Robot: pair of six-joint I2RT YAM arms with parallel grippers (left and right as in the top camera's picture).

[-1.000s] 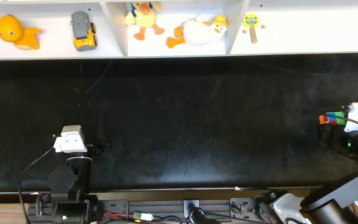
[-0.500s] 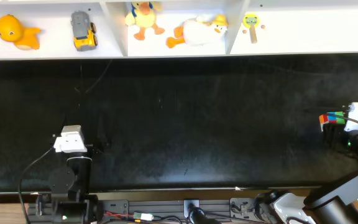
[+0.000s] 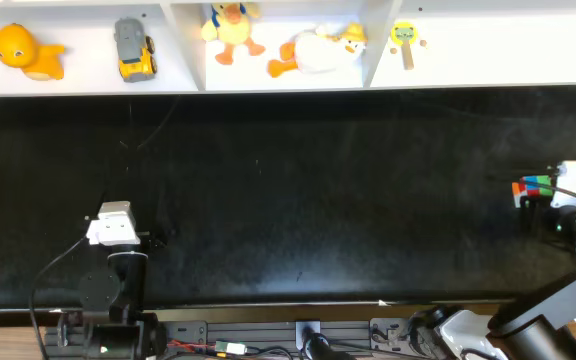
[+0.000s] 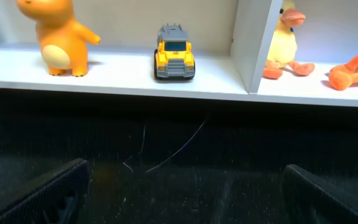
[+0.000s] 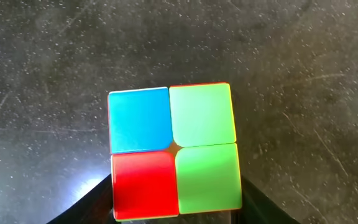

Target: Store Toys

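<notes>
A small puzzle cube [image 5: 174, 152] with blue, green and red squares sits between the fingers of my right gripper [image 5: 174, 208], which is shut on it. In the top view the cube [image 3: 534, 186] and right gripper [image 3: 546, 196] are at the far right of the black table [image 3: 318, 200]. My left gripper [image 4: 185, 211] is open with nothing between its fingers; it is held up above the table's front left [image 3: 116, 212] and faces the white shelf [image 3: 488, 50].
On the shelf at the back stand an orange toy [image 3: 28, 50], a yellow truck [image 3: 134, 48], a yellow duck plush [image 3: 232, 28], a white duck plush [image 3: 318, 50] and a small green-headed toy [image 3: 405, 40]. The rightmost compartment holds the green-headed toy.
My right gripper, with the cube in it, has shifted slightly toward the shelf. The left arm has not moved.
</notes>
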